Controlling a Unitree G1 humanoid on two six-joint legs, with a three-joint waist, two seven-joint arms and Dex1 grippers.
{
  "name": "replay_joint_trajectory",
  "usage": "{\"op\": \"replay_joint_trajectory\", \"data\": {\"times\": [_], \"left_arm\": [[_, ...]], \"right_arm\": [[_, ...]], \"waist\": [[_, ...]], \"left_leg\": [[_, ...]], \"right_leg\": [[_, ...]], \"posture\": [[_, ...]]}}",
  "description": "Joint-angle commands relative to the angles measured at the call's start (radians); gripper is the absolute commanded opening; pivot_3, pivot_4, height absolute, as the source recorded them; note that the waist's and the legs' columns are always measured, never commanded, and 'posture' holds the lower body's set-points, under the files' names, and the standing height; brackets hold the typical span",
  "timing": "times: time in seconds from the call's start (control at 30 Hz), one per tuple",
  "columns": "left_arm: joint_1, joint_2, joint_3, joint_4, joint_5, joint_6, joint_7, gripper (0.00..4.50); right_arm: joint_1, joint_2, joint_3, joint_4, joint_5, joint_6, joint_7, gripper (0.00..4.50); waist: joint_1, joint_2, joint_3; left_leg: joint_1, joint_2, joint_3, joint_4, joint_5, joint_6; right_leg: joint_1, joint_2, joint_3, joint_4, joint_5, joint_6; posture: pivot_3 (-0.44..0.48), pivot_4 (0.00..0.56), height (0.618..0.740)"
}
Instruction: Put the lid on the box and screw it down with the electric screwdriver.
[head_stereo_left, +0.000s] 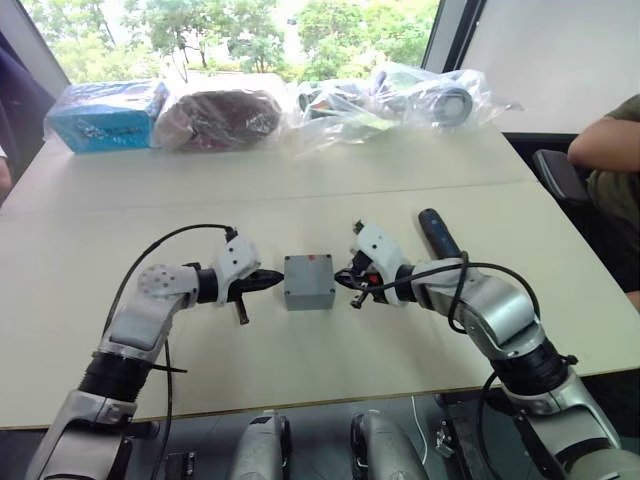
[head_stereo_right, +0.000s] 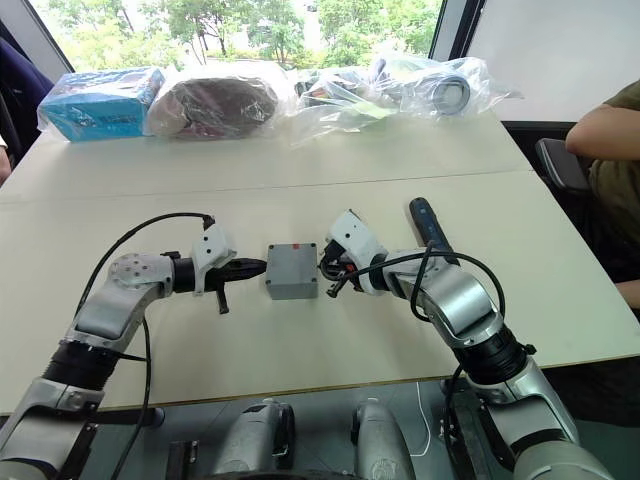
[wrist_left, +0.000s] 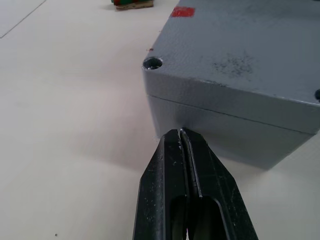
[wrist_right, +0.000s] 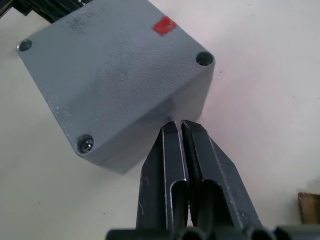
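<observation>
Box: the box (head_stereo_left: 308, 283) sits near the middle of the pale table (head_stereo_left: 300, 190), between the two grippers, its grey walls resting flat on the tabletop.
Lid: the lid (wrist_right: 107, 70) is on top of the box, corners lined up, a thin seam showing where it meets the wall; a small red mark lies on its flat face near one edge.
Screw holes: in the right wrist view one corner of the lid holds a screw head, and the corner nearest the red mark shows a dark hole; whether that one is filled I cannot tell.
Left gripper: the left gripper (head_stereo_left: 270, 279) points at the box's left wall, its two black fingers pressed together with nothing between them, tips right at the wall just under the seam; touching or a hair off, I cannot tell.
Right gripper: the right gripper (head_stereo_left: 343, 277) faces the box's right side, fingers likewise squeezed together on nothing, tips just beside the lower wall.
Electric screwdriver: the electric screwdriver (head_stereo_left: 438, 234) lies on the table to the right of the box, beyond the right forearm, well apart from the box.
Background: plastic-wrapped bundles (head_stereo_left: 385, 100) and a blue packet (head_stereo_left: 105, 115) lie along the table's far edge, beyond the box.
Person: a person's arm (head_stereo_left: 605, 145) shows far right of the box.
</observation>
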Motion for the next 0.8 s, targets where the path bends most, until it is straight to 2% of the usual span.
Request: {"op": "replay_joint_trajectory", "data": {"times": [0.03, 0.27, 0.4, 0.6, 0.8], "left_arm": [[-0.070, -0.044, -0.007, 0.038, 0.006, -0.038, 0.008, 0.00], [-0.161, -0.085, -0.006, 0.180, 0.050, -0.108, 0.015, 0.00], [-0.165, -0.066, -0.007, 0.207, 0.064, -0.131, -0.005, 0.00], [-0.091, 0.040, 0.000, 0.110, 0.040, -0.096, -0.100, 0.00], [0.029, 0.155, 0.024, -0.096, -0.033, 0.012, -0.190, 0.00]], "right_arm": [[-0.007, 0.019, 0.021, -0.069, 0.022, 0.018, 0.022, 0.07], [-0.017, 0.030, 0.002, -0.120, 0.044, 0.107, 0.010, 0.07], [-0.030, -0.035, -0.004, -0.144, 0.020, 0.122, 0.012, 0.07], [-0.058, -0.140, -0.045, -0.084, -0.019, 0.047, 0.041, 0.07], [-0.105, -0.081, -0.049, 0.123, -0.065, -0.107, 0.050, 0.07]], "waist": [[-0.001, 0.000, 0.000], [-0.004, 0.000, 0.000], [-0.004, 0.000, 0.000], [-0.005, 0.000, 0.000], [-0.008, -0.001, 0.000]], "left_leg": [[0.000, 0.000, 0.000, 0.000, 0.000, 0.000], [0.000, 0.000, 0.000, 0.001, 0.000, 0.000], [0.000, 0.000, 0.000, 0.001, 0.000, 0.000], [0.000, 0.000, 0.000, 0.001, 0.000, 0.000], [0.001, 0.000, 0.000, 0.001, 0.000, 0.000]], "right_leg": [[0.000, 0.000, 0.000, 0.000, 0.000, 0.000], [0.000, 0.000, 0.000, 0.002, 0.000, 0.000], [0.000, 0.000, 0.000, 0.002, 0.000, 0.000], [0.000, 0.000, 0.000, 0.003, 0.000, 0.000], [0.000, 0.000, 0.000, 0.003, 0.000, 0.000]], "posture": [[0.000, 0.150, 0.740], [0.000, 0.150, 0.740], [0.000, 0.150, 0.740], [0.000, 0.150, 0.740], [0.000, 0.150, 0.740]]}}
